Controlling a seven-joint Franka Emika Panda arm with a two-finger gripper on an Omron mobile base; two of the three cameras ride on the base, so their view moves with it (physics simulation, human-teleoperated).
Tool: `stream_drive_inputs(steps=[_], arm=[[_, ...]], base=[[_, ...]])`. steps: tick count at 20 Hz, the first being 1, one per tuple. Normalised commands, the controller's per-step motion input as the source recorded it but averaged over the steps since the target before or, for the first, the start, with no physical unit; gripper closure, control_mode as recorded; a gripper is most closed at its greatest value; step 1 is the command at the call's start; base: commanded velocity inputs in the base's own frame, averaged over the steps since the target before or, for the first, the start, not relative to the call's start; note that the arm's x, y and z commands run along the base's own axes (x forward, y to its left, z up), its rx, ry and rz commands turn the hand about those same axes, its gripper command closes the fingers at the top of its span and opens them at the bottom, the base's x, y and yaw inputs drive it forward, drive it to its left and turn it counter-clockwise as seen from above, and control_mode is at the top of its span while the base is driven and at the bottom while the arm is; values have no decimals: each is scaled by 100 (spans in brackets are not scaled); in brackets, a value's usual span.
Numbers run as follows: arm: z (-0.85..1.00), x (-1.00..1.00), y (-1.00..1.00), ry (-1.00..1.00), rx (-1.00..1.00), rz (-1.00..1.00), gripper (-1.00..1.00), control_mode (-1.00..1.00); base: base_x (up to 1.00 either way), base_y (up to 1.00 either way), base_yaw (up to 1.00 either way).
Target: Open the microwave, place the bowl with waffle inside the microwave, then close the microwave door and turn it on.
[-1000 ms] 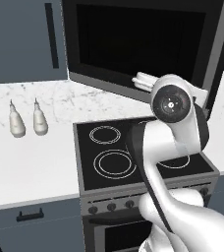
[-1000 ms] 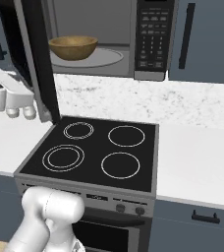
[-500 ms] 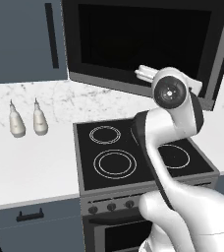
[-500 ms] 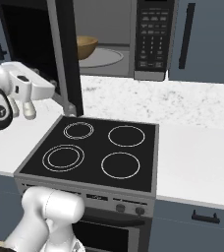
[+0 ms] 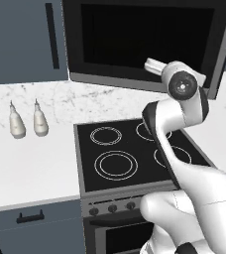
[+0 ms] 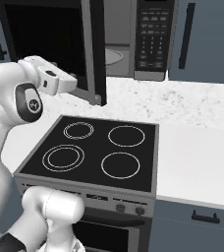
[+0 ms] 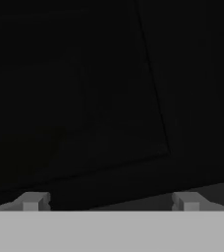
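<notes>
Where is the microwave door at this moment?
In the right base view the microwave door stands partly open above the stovetop, left of the keypad panel, with the gripper against it.

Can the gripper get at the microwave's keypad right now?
Probably not: the microwave door stands partly open between the gripper and the keypad; the gripper faces the door's dark glass.

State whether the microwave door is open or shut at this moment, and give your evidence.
Partly open. In the right base view the microwave door stands swung out from the microwave, leaving a gap that shows the grey cavity and turntable.
</notes>
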Motion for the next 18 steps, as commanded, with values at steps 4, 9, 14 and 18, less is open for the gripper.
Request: stream_drive_inputs(steps=[4, 9, 14, 18], arm=[[0, 48, -34, -7, 0, 14, -100, -100], [0, 50, -16, -3, 0, 5, -100, -100], [6, 43, -10, 0, 0, 1, -100, -100], [10, 36, -10, 0, 0, 2, -100, -100]], base=[[0, 0, 0], [0, 0, 0], [0, 0, 0], [0, 0, 0]])
